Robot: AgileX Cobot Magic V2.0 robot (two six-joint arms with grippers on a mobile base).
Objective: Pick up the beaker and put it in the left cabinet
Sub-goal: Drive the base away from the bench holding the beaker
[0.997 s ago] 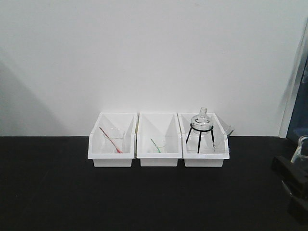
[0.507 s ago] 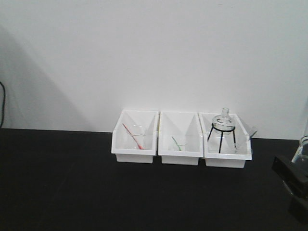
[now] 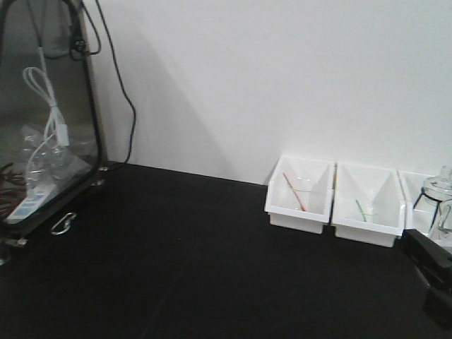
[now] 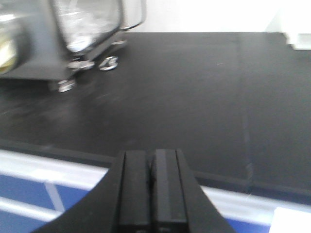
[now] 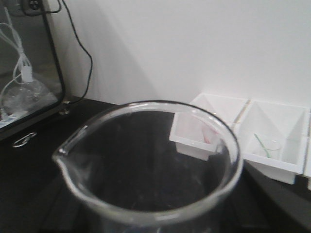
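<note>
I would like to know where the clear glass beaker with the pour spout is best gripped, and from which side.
Take the clear glass beaker by its round wall just under the rim, coming from the side away from the pour spout, at the left in the right wrist view. The spout breaks the circle there; elsewhere the wall probably seats evenly.

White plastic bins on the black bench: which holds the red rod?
The leftmost white plastic bin; the middle bin holds a thin green rod instead.

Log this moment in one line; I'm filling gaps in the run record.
phase: carry | right gripper: holds beaker above black table | left gripper: fingers shut, empty | beaker: not yet placed
</note>
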